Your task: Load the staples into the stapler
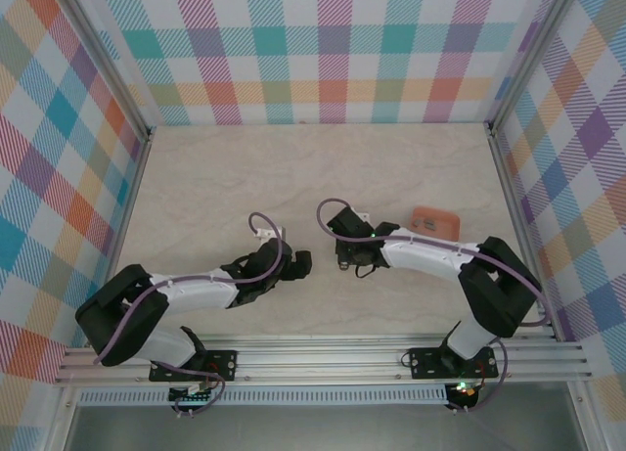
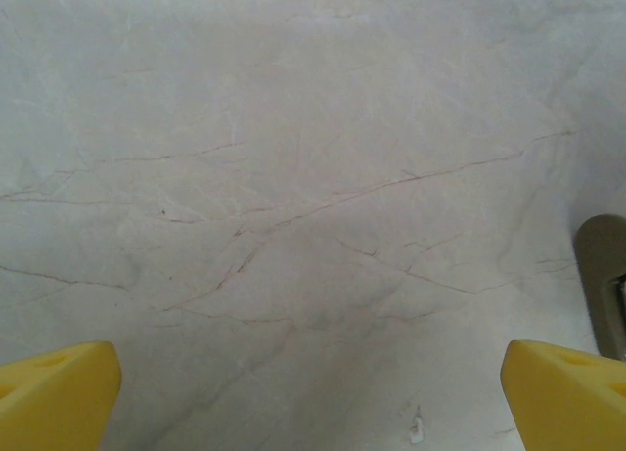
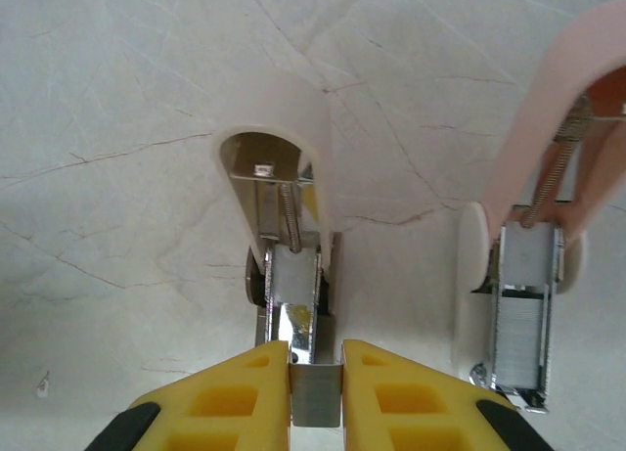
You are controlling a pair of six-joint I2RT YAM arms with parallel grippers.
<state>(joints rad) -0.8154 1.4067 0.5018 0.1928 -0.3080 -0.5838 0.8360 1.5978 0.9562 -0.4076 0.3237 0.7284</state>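
In the right wrist view my right gripper [image 3: 316,397] is shut on the staples [image 3: 316,402], a short grey metal strip pinched between the yellow fingers. Just ahead of the strip lies the stapler [image 3: 289,275], opened, its white cover [image 3: 293,109] swung back and its metal channel and spring bare. The strip sits at the near end of that channel. In the top view the right gripper [image 1: 350,260] hangs over the table's middle, with the left gripper [image 1: 293,265] close to its left. The left gripper [image 2: 313,402] stands wide open over bare table, nothing between its fingers.
A salmon-pink item [image 1: 435,221] lies right of the right gripper; in the right wrist view there is also a pink cover [image 3: 587,99] over a metal channel [image 3: 518,324] with a spring. A grey edge [image 2: 606,285] pokes in at the left wrist view's right side. Checked walls surround the table.
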